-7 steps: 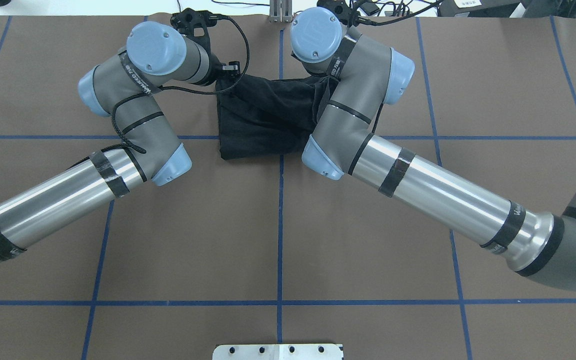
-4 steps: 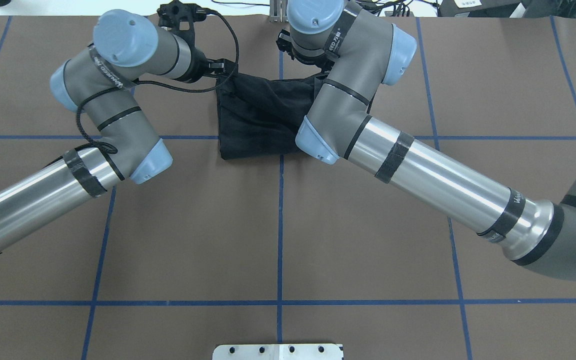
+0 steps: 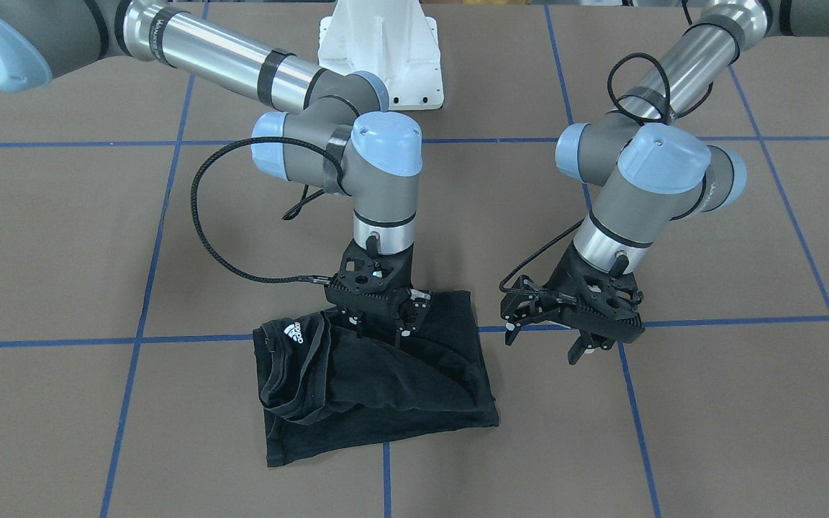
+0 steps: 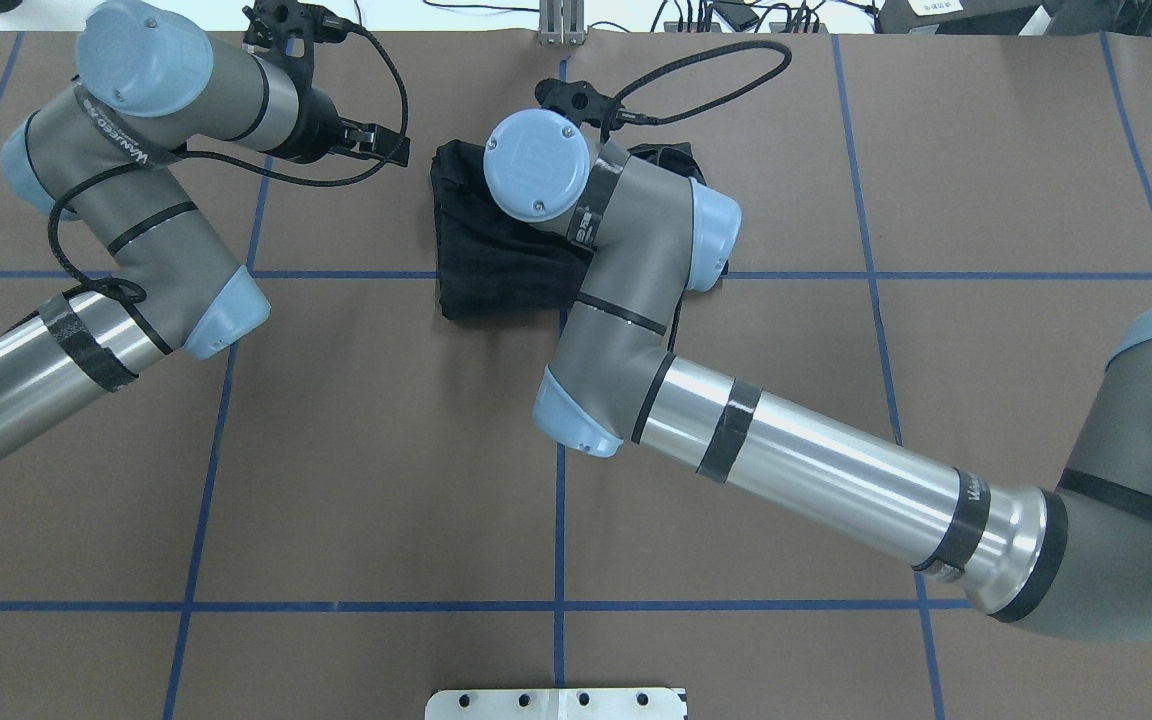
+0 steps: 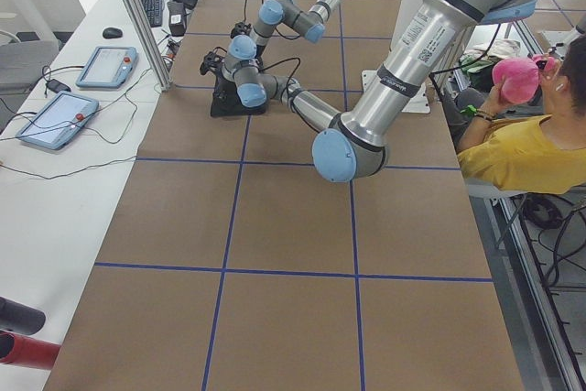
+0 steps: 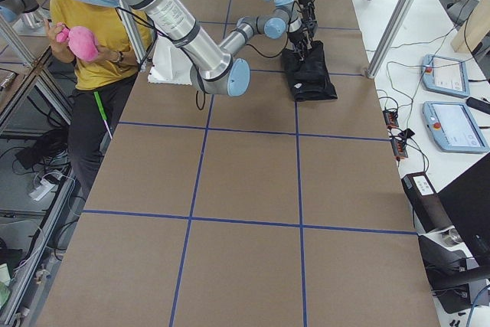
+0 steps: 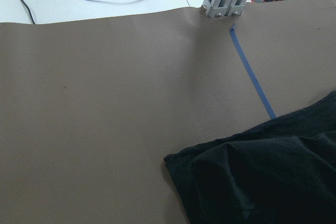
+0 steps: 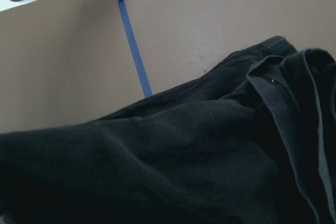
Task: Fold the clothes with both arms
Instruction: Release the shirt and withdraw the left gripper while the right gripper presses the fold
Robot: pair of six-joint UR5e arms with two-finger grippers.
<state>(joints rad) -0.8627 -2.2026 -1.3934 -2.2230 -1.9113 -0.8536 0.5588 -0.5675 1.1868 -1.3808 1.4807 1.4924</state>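
Observation:
The black T-shirt (image 3: 386, 388) lies folded in a compact bundle on the brown table, with a small white logo (image 3: 292, 333) by the collar. It also shows in the overhead view (image 4: 491, 265) and in both wrist views (image 7: 262, 182) (image 8: 184, 166). The orbit graphic is hidden. My right gripper (image 3: 380, 327) hangs at a slant over the shirt's near edge, with its fingers apart and nothing between them; in the overhead view the wrist hides it. My left gripper (image 3: 544, 344) is open and empty, off the shirt to its side, also in the overhead view (image 4: 384, 142).
The white mounting pedestal (image 3: 378, 50) stands at my base. An aluminium post (image 4: 558, 22) and cables sit at the table's far edge. Blue tape lines (image 4: 558, 500) grid the table. An operator in yellow (image 5: 517, 153) sits beside the table, and teach pendants (image 5: 55, 116) lie on a side bench.
My left gripper let go of the shirt's corner and pulled away to the left. My right arm swung left over the shirt, and its gripper no longer holds the cloth.

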